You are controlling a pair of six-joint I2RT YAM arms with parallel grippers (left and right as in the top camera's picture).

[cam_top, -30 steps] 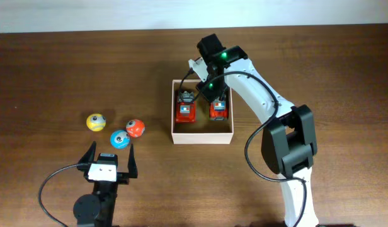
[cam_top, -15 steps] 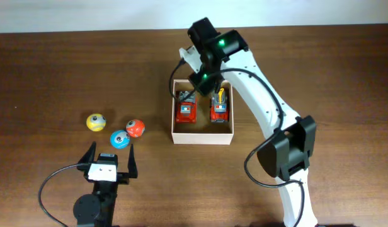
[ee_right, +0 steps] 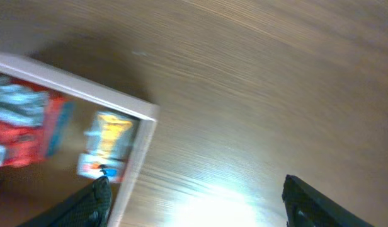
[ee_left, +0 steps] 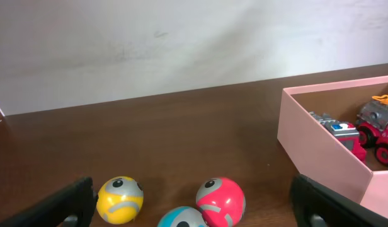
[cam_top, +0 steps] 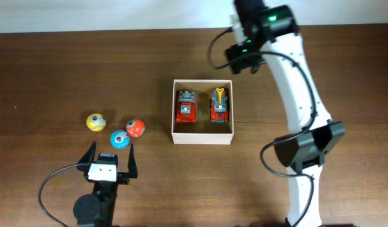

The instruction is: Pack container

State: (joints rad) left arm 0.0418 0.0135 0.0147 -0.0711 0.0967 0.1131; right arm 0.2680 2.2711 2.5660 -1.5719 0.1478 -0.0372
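The container point(cam_top: 202, 139), a cream-white square box, sits mid-table with two red toy cars inside: one on the left point(cam_top: 185, 107) and a yellow-topped one on the right point(cam_top: 219, 105). My right gripper point(cam_top: 242, 60) hovers open and empty past the box's far right corner. In the right wrist view its fingers point(ee_right: 194, 195) frame bare wood, with the box corner point(ee_right: 118, 107) and the yellow-topped car point(ee_right: 109, 142) at the left. My left gripper point(cam_top: 110, 153) stands open near the front edge, just in front of three balls. The left wrist view shows the container's wall point(ee_left: 320, 135) at the right.
Three face-painted balls lie left of the box: yellow point(cam_top: 96, 122), blue point(cam_top: 119, 139) and red point(cam_top: 135, 128). In the left wrist view they sit between the open fingers: yellow point(ee_left: 120, 200), red point(ee_left: 220, 200), blue point(ee_left: 183, 217). A pale wall bounds the table's far side.
My right gripper opened and let go of the yellow-topped car in the box, then lifted and swung back and to the right. The left arm has not moved.
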